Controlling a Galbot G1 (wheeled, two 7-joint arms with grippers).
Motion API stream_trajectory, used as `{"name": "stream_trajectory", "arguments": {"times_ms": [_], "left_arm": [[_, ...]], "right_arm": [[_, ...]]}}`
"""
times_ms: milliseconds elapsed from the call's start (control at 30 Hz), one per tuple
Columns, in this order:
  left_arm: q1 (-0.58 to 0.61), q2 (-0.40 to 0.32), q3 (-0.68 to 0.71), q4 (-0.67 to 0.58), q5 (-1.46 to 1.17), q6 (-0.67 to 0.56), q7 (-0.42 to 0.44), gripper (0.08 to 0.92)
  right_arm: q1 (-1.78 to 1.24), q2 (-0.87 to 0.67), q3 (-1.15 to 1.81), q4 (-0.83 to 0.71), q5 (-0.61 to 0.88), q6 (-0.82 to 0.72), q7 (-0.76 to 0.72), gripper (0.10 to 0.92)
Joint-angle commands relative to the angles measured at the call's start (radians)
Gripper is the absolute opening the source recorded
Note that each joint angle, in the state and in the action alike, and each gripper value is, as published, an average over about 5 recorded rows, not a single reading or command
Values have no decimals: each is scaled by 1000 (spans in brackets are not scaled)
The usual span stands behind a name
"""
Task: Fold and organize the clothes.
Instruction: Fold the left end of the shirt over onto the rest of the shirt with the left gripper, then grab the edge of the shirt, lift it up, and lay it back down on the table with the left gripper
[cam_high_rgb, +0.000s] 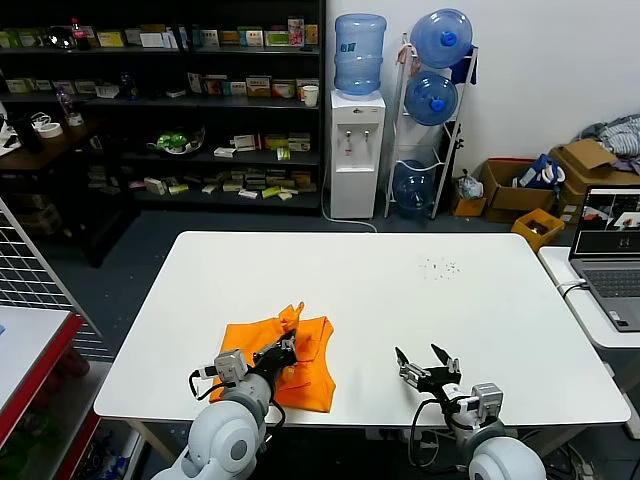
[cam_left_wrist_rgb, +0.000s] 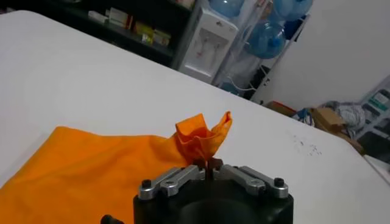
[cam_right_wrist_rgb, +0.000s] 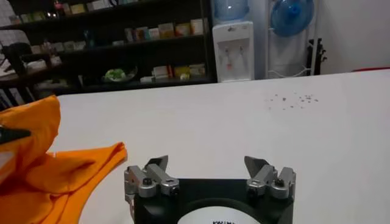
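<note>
A bright orange cotton T-shirt (cam_high_rgb: 285, 362) lies crumpled near the front edge of the white rectangular table (cam_high_rgb: 400, 300), toward the robot's left side. The left gripper (cam_high_rgb: 284, 350) sits over the shirt with its fingers pressed together on a raised fold of orange cloth; in the left wrist view that pinched fold (cam_left_wrist_rgb: 203, 139) stands up in a small peak just beyond the fingertips, though the exact contact is partly hidden. The right gripper (cam_high_rgb: 424, 362) hovers low over bare table to the right of the shirt, apart from it, its fingers (cam_right_wrist_rgb: 157, 164) spread wide and holding nothing.
</note>
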Motion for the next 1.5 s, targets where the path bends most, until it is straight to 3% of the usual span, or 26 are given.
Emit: {"name": "stream_trajectory", "arguments": {"times_ms": [33, 233, 400, 633, 833, 1000, 1500], "left_arm": [[-5, -50, 17, 25, 31, -3, 19, 140], [20, -20, -21, -38, 2, -3, 18, 295], [69, 78, -102, -62, 0, -14, 42, 434], [183, 250, -307, 45, 47, -99, 210, 642], [213, 288, -318, 144, 110, -178, 374, 795], [192, 246, -281, 189, 138, -203, 410, 821], [140, 180, -230, 265, 179, -215, 415, 823]], "right_arm": [[6, 1, -2, -5, -1, 0, 0, 823], [21, 3, -20, -16, -1, -2, 2, 823], [36, 3, -32, -23, 2, -3, 2, 823], [46, 4, -43, -31, 5, 0, -2, 823], [55, 13, -57, -39, 3, 0, -1, 823], [53, 12, -52, -36, 3, -2, 1, 823], [41, 9, -38, -36, 4, -2, 2, 823]]}}
